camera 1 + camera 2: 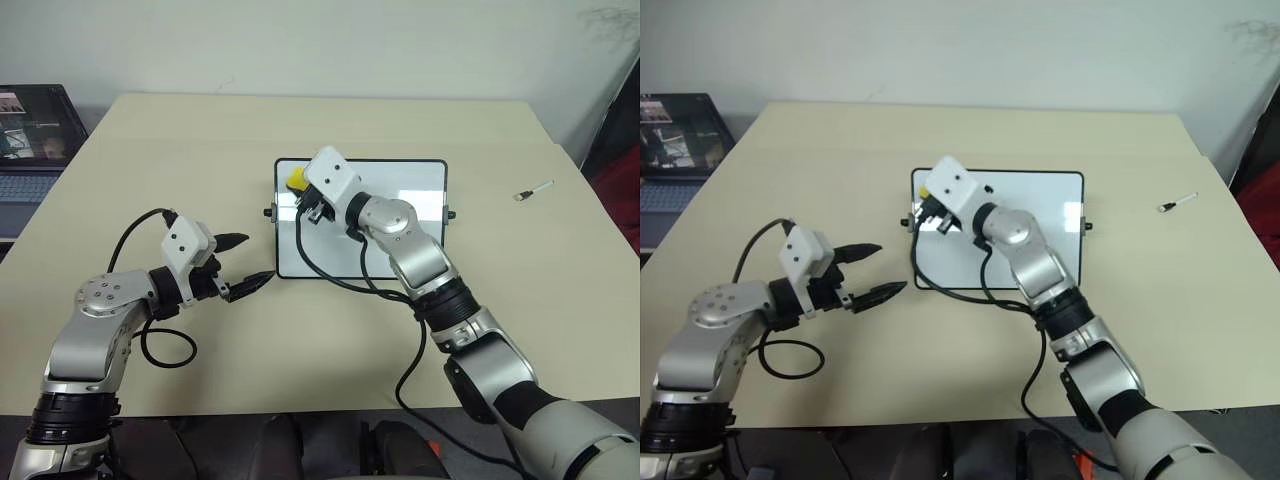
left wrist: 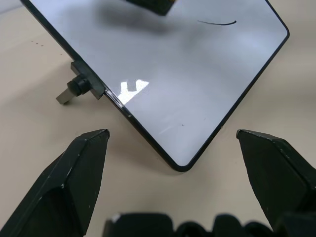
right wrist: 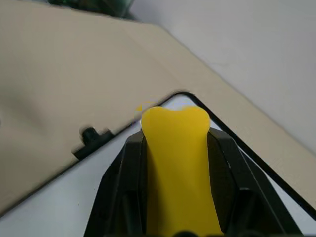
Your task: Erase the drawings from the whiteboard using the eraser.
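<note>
The whiteboard [image 1: 410, 195] lies flat in the middle of the table, with a black knob [image 3: 90, 133] on its short side. My right gripper [image 1: 300, 193] hangs over the board's far left corner, shut on the yellow eraser [image 3: 177, 158], which sticks out past the black fingers [image 3: 126, 168]. One of the drawings, a thin curved black stroke [image 2: 217, 22], shows on the board in the left wrist view. My left gripper [image 1: 245, 263] is open and empty, just off the board's near left corner [image 2: 180, 165], apart from it.
A thin white pen [image 1: 534, 190] lies on the table to the right of the board. A dark laptop [image 1: 30, 140] sits off the table's far left corner. Black cables hang from both wrists, and the right one crosses the board's near edge.
</note>
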Robot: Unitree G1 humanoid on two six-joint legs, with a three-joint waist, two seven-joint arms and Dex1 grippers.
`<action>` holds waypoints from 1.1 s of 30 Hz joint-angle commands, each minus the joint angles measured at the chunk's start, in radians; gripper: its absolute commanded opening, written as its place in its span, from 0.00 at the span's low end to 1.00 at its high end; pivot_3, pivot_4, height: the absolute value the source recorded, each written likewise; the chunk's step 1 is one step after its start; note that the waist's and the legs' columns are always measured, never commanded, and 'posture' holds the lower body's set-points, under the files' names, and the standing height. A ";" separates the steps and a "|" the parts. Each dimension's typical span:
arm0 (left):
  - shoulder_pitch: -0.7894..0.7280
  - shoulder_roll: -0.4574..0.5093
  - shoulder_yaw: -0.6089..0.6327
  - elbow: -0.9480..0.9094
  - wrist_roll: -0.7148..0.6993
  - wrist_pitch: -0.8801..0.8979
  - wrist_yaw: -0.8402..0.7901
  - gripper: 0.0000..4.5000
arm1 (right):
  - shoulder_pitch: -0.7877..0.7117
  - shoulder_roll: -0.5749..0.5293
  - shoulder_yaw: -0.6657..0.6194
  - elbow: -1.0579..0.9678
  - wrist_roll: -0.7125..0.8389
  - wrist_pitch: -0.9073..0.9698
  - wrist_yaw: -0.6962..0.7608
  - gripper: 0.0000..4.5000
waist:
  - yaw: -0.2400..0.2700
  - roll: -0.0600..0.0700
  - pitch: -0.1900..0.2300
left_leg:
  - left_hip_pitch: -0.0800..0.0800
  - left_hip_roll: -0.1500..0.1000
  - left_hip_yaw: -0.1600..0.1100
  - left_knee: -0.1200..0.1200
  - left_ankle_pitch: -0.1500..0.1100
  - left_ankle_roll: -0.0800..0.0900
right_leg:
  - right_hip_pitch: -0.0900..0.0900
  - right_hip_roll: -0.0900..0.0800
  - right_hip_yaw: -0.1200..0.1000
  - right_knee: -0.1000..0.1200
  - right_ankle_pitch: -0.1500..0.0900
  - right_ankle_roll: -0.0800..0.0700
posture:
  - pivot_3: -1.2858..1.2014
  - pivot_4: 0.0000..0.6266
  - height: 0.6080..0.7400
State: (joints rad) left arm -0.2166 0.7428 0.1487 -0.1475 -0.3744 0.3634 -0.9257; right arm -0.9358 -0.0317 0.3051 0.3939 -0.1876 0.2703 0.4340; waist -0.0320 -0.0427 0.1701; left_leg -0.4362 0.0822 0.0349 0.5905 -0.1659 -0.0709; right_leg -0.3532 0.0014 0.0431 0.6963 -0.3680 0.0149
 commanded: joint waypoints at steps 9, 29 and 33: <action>-0.009 0.006 0.010 -0.030 -0.007 -0.005 0.008 1.00 | 0.096 -0.066 0.109 0.063 -0.089 -0.039 0.051 0.29 | -0.005 0.000 0.000 | 0.004 0.000 -0.001 0.002 0.000 0.000 | 0.004 0.000 -0.001 0.002 0.000 0.000 | 0.52 0.24 1.00; -0.063 -0.032 0.007 -0.060 -0.034 0.001 0.030 1.00 | 0.353 -0.198 -0.247 -0.825 0.275 0.304 0.135 0.29 | 0.006 0.000 0.001 | 0.001 0.000 0.000 0.002 0.000 0.000 | 0.003 0.000 -0.001 -0.002 0.000 0.001 | 0.52 0.24 1.00; -0.061 -0.052 0.012 -0.059 -0.037 -0.003 0.052 1.00 | 0.567 -0.226 -0.315 -0.995 0.333 0.334 0.102 0.29 | 0.003 0.001 0.001 | 0.001 -0.001 0.001 0.002 0.000 0.000 | 0.003 0.000 0.000 -0.001 0.000 0.001 | 0.52 0.24 1.00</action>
State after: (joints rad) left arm -0.2707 0.6943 0.1398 -0.1770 -0.3958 0.3791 -0.8841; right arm -0.4084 -0.2550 0.0278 -0.4981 0.1110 0.6025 0.5542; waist -0.0287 -0.0418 0.1715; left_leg -0.4353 0.0809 0.0353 0.5923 -0.1661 -0.0710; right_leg -0.3504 0.0013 0.0436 0.6957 -0.3677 0.0160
